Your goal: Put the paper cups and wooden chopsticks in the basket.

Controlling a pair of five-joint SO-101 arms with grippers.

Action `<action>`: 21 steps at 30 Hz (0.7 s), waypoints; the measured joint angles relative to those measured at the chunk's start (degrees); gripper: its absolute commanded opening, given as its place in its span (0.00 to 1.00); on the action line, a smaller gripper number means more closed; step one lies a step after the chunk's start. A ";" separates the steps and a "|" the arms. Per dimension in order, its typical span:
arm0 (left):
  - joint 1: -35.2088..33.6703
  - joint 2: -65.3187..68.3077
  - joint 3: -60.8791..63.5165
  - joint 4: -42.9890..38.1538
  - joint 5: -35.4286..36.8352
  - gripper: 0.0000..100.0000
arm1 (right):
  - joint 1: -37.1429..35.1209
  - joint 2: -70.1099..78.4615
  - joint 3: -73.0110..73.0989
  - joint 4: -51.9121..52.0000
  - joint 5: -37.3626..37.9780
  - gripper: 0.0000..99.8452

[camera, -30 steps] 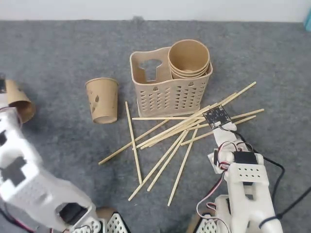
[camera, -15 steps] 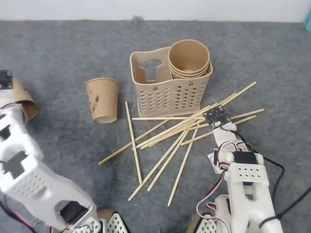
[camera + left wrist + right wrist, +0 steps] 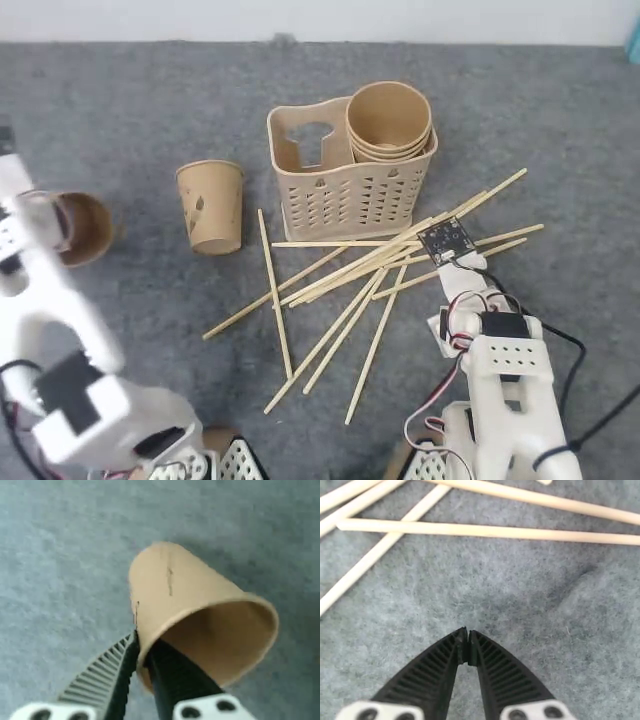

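Note:
My left gripper (image 3: pixel 141 655) is shut on the rim of a brown paper cup (image 3: pixel 200 615), held on its side above the grey carpet at the far left (image 3: pixel 80 228). Another paper cup (image 3: pixel 211 206) lies on its side left of the beige basket (image 3: pixel 345 195). Several stacked cups (image 3: pixel 390 120) sit in the basket's right half. Several wooden chopsticks (image 3: pixel 340 280) lie scattered in front of the basket. My right gripper (image 3: pixel 466 647) is shut and empty, low over the carpet just short of the chopsticks (image 3: pixel 485 530), at the pile's right side (image 3: pixel 448 240).
The basket's left compartment (image 3: pixel 305 145) is free of cups. Open grey carpet (image 3: pixel 150 100) lies between the left arm and the basket. A pale wall edge runs along the back.
The left arm has swung the held cup rightward and turned it, so its mouth now faces more toward the high camera. The right arm has stayed still.

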 measured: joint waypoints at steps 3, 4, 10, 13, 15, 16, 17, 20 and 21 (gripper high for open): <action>3.43 -1.58 -0.35 5.54 0.09 0.01 | -0.09 0.00 0.00 0.00 0.00 0.01; 4.40 -1.58 -0.79 6.86 0.70 0.01 | -0.09 0.00 0.00 0.00 0.00 0.01; 7.03 -1.85 -3.96 10.29 9.58 0.01 | 0.00 0.00 0.00 0.00 0.00 0.01; 5.27 -1.85 -5.45 10.29 14.77 0.01 | 0.00 0.00 0.00 0.00 0.00 0.01; 3.69 -0.97 -7.47 10.37 17.76 0.01 | 0.00 0.00 0.00 0.00 0.00 0.01; 2.81 0.09 -8.53 10.37 18.90 0.01 | 0.00 0.00 0.00 0.00 0.00 0.01; 2.11 1.49 -9.58 10.37 19.78 0.01 | 0.00 0.00 0.00 0.00 0.00 0.01; 0.97 7.03 -12.22 10.37 20.66 0.01 | 0.00 0.00 0.00 0.00 0.00 0.01; 0.70 8.97 -12.84 10.20 20.48 0.01 | 0.00 0.00 0.00 0.00 0.00 0.01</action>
